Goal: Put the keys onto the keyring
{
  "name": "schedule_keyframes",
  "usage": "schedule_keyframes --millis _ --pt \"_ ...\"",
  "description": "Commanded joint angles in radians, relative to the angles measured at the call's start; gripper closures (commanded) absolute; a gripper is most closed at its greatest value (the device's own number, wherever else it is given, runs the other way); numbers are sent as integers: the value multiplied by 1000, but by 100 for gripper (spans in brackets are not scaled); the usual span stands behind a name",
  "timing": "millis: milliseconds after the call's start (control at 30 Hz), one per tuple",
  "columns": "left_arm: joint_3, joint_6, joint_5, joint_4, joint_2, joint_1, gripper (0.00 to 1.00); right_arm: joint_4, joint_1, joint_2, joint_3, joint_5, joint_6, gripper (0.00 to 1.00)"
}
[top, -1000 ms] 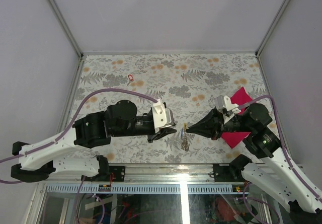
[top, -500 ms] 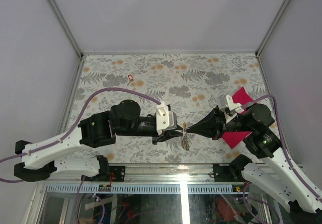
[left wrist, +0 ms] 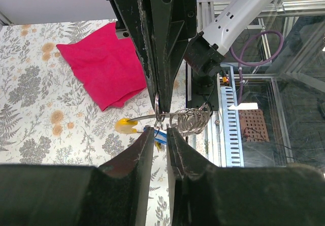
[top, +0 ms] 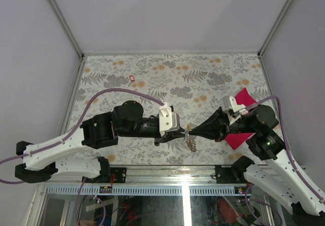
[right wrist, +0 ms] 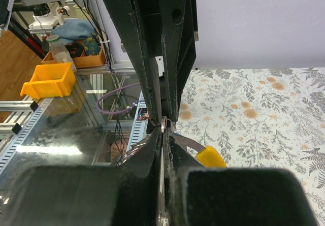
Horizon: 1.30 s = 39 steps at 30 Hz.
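Silvery coils of the keyring point(left wrist: 192, 120) are hanging in the air between my two sets of fingertips, high above the table point(top: 152, 68), and the coming move is turning on that one tight spot. My right gripper point(top: 193, 130) is pinching the ring's wire with its jaws pressed flat together, while the rest of the loop and its chain is dangling just below, toward my bases. My left gripper point(top: 179, 132) is meeting it tip to tip from the opposite side. Its jaws are drawn in to a narrow slit, and I am not able to tell whether they are biting on anything or only bracketing the wire.

The yellow key point(left wrist: 125, 126) is lying crosswise to both grippers. Its shaft is running from the pinch point out to its head on the side away from my bases, so its long axis is sitting roughly square to my fingers. Whether it is already threaded I cannot make out.

Both arms are reaching inward, wrists pointing at each other almost along one line. My left arm is the nearer one to the red key point(top: 132, 78), which is lying far up the table, well apart from either gripper. The magenta cloth point(top: 238, 138) is lying beneath my right forearm.
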Motion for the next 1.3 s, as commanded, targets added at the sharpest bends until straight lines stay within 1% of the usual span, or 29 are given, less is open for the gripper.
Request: schedule_keyframes --millis 0,233,600,867,1000,1267 --pt "21 8 -4 44 9 -5 83 80 -3 -13 54 -13 18 100" --pt "22 7 -4 45 16 -5 82 83 -3 -19 54 -5 23 100" --pt "26 -1 42 70 47 -6 82 109 -3 -23 43 17 40 100" --pt "22 4 2 72 19 -4 82 95 -3 -30 43 21 33 100" --pt "4 -4 -16 105 -7 -6 82 96 -3 -27 41 13 32 100" --pt "-1 -5 -7 123 -14 -5 79 87 -3 -28 42 16 28 100"
